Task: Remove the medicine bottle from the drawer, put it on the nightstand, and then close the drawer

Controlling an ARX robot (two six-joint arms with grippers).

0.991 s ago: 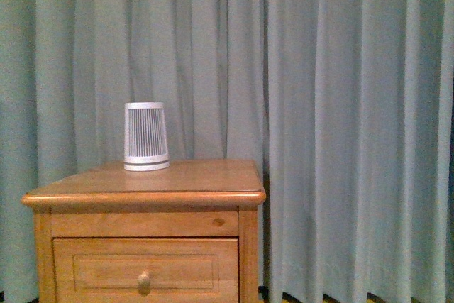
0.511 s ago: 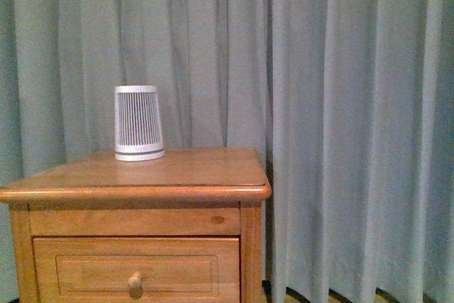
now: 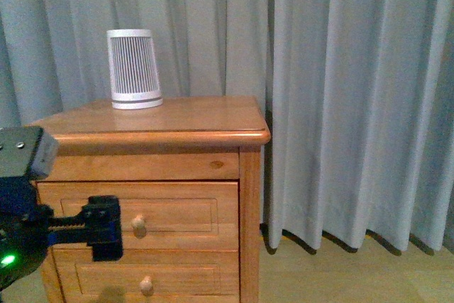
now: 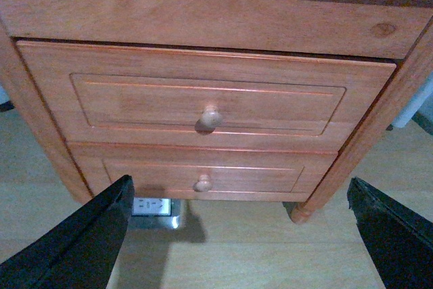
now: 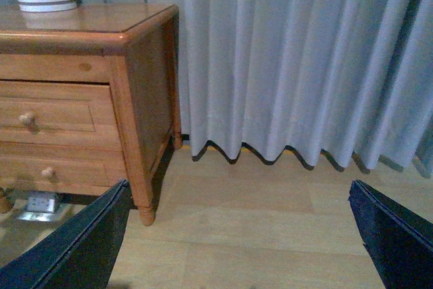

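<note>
A pale grey-blue curtain [image 3: 340, 90] hangs in deep pleats across the whole back of the room; its wavy hem stops just above the floor [image 5: 270, 235], leaving a dark gap; the floor is light wood-look boarding; the honey-wood nightstand [image 3: 198, 122] stands against the curtain, its top faintly glossy under soft, even light; a white socket block [image 4: 152, 206] lies on the floor beneath it.
</note>
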